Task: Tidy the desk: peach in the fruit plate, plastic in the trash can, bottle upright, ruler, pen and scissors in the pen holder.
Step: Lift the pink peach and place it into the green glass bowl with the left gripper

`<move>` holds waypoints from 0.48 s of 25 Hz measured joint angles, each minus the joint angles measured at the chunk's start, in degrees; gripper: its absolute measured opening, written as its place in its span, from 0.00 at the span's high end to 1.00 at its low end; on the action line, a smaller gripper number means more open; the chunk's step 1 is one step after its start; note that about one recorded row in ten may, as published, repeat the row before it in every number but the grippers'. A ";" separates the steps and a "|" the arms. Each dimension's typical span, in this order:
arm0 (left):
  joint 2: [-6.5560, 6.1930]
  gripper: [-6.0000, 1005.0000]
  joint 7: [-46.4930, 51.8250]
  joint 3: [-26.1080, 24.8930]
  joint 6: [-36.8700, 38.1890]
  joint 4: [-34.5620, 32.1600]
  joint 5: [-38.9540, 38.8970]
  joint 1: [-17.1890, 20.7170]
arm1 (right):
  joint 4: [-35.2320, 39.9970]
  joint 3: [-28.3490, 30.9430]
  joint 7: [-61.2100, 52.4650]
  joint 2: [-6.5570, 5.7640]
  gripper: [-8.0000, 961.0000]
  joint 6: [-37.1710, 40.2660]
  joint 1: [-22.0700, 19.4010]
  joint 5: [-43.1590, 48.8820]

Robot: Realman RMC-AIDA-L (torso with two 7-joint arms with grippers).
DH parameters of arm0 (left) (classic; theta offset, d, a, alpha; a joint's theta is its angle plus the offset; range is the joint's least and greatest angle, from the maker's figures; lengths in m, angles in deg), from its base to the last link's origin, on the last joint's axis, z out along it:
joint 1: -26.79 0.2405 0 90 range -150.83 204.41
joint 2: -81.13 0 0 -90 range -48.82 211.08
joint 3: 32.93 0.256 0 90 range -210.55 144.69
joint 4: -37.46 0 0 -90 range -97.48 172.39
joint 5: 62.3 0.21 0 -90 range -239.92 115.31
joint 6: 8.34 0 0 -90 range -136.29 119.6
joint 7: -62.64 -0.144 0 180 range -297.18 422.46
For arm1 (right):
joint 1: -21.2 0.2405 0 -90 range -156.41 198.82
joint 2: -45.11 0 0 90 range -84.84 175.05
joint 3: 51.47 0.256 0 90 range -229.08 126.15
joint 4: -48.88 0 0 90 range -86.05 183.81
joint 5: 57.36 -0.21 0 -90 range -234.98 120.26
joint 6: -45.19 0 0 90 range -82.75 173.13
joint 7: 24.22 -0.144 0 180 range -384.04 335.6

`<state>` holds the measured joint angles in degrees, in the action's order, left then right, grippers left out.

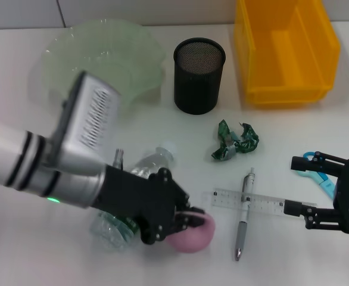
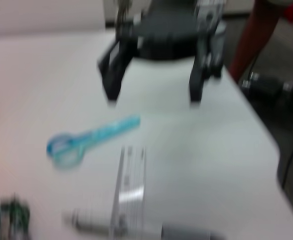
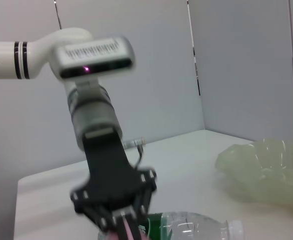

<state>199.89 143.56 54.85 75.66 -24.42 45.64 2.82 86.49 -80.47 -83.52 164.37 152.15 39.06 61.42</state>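
Overhead, left claw grips peach on white desk.

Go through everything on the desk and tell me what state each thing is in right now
peach: on the desk, gripped by left gripper
bottle: lying on its side
plastic wrapper: crumpled on desk
pen: lying across ruler
scissors: on desk, beneath the open right gripper
pen holder: upright, empty

No legible text, brand or number is shown. Graduation marks are seen on the ruler, and a green label on the bottle, neither readable.
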 joint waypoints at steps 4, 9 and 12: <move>-0.11 0.95 -5.38 -8.35 6.56 0.00 -7.32 -0.01 | 0.00 0.16 0.00 0.00 0.13 0.00 -0.09 -0.11; 0.10 0.95 -8.20 -18.45 -1.21 5.64 -17.74 -0.21 | -0.16 0.45 -0.16 0.00 0.13 0.00 -0.03 -0.17; 0.12 0.95 -9.28 -20.43 -11.87 11.47 -26.59 -1.77 | -1.06 0.50 -0.17 0.00 0.13 0.00 0.18 -0.23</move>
<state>200.00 134.28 34.42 63.79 -12.95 19.05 1.06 85.43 -79.97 -83.69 164.37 152.15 39.24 61.19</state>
